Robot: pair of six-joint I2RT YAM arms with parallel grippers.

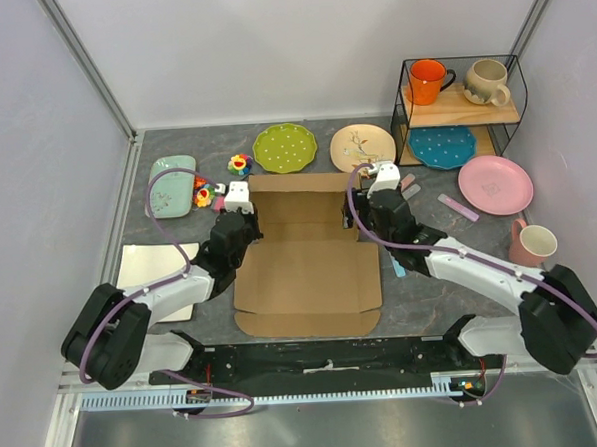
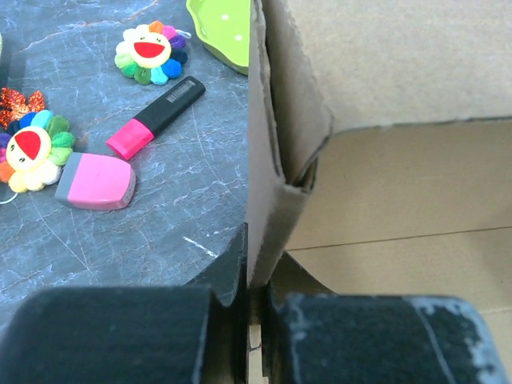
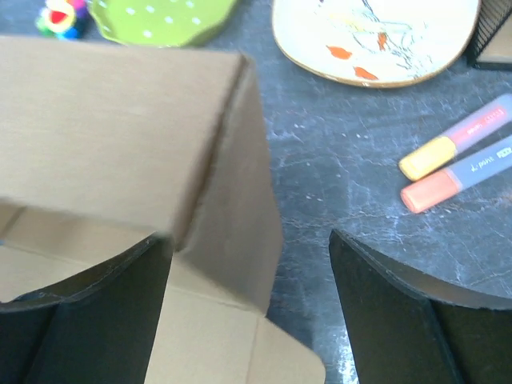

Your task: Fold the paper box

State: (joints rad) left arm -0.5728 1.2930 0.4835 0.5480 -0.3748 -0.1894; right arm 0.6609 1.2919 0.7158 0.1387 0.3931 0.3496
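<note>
Cardboard filled the middle of the table (image 1: 443, 301): the paper box (image 1: 306, 273) lay between my two arms, its base flat on the dark marbled surface and its near flap spread open towards the bases. At the far end the back panel and both side walls stood partly raised.

The left pincer (image 1: 238, 209) was closed on the box's left wall. In the left wrist view its pads (image 2: 120, 336) pinched the upright cardboard edge (image 2: 268, 208) just where that wall met the folded back panel.

The right pincer (image 1: 380, 184) stood wide open at the far right corner. From the right wrist view (image 3: 248, 240) one finger (image 3: 88, 312) hung over the inside of the box and the other over the bare table, with the raised wall (image 3: 232, 200) between them (I could not see either finger touching it).

Just left of the box lay a pink highlighter (image 2: 156, 116), a pink block (image 2: 96, 182) and two rainbow flower toys (image 2: 150, 52). To the right sat a yellow highlighter (image 3: 456, 146) and an orange one (image 3: 456, 180).

Beyond the box were a green dotted plate (image 1: 285, 147) and a cream plate (image 1: 362, 146). A pink plate (image 1: 495, 184) lay at the far right. A mint tray (image 1: 171, 186) lay at the far left, a white tray (image 1: 159, 276) nearer. A wire rack (image 1: 463, 105) at the back right held two mugs above a blue plate (image 1: 442, 147).
</note>
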